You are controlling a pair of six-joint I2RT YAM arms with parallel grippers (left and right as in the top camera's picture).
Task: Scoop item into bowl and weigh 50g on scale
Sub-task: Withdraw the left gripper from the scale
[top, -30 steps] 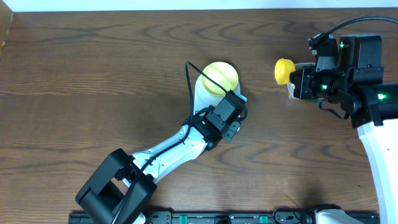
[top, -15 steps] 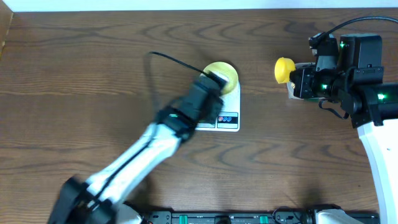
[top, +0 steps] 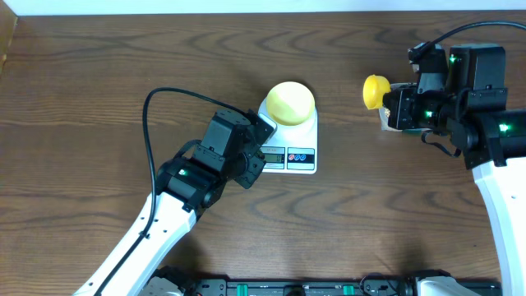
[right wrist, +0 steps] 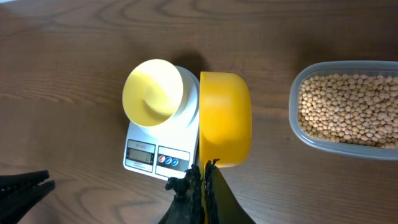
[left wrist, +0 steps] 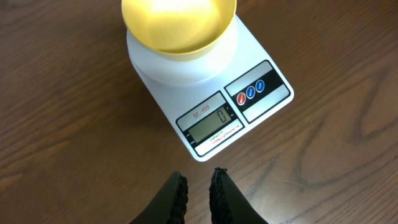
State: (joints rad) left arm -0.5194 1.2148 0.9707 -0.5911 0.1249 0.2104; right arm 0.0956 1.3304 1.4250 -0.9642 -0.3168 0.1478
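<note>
A pale yellow bowl (top: 289,102) sits empty on the platform of the white scale (top: 300,158), whose display (left wrist: 210,122) reads zero. My left gripper (left wrist: 199,174) hovers over the wood just in front of the scale's display corner. Its fingers stand a narrow gap apart, open, with nothing between them. My right gripper (right wrist: 204,168) is shut on the handle of a brighter yellow scoop (right wrist: 225,118), held in the air right of the scale with its cup on edge. The beans (right wrist: 348,109) fill a clear tub (right wrist: 296,93) further right, hidden under the right arm in the overhead view.
The table is dark brown wood. The left arm (top: 177,193) lies diagonally from the front edge toward the scale. The right arm (top: 472,115) occupies the far right side. A black rail (top: 288,288) runs along the front edge.
The left arm has drawn back from over the scale toward the front left, uncovering the bowl and display. Its fingers have parted slightly. The right arm with the scoop has stayed still.
</note>
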